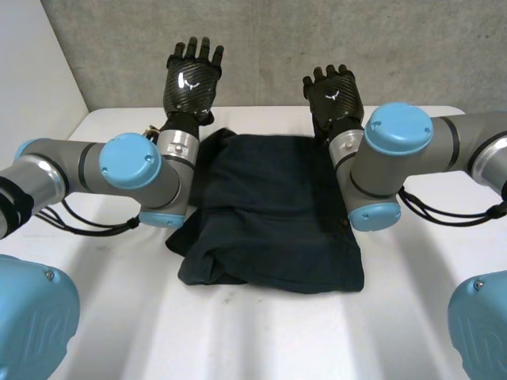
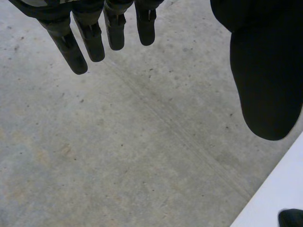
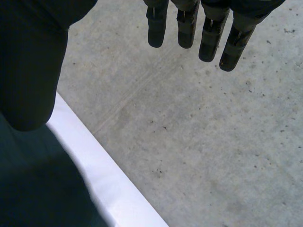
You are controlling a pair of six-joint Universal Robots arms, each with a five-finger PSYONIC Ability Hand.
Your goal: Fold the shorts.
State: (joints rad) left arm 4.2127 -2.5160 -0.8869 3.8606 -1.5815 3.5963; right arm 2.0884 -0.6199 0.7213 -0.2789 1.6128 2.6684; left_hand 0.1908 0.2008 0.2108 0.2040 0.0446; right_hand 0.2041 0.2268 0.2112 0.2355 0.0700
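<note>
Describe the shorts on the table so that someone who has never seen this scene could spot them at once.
Start at the white table below the grey wall. In its middle lies a pair of shorts, spread in a rough rectangle. It is dark, soft cloth, unlike the black left hand and right hand, both open and raised beyond its far edge.

Surroundings as I see them from my station: a white table backed by concrete.

On the head camera I have the white table (image 1: 261,332), with soft shadows running along its near part and its far edge meeting a grey concrete wall (image 1: 333,39). A plain white panel (image 1: 36,63) stands at the far left corner. Both wrist cameras give me that concrete close up, speckled with small dark pits and crossed by a faint diagonal line, with a strip of the table's white edge beside it.
</note>
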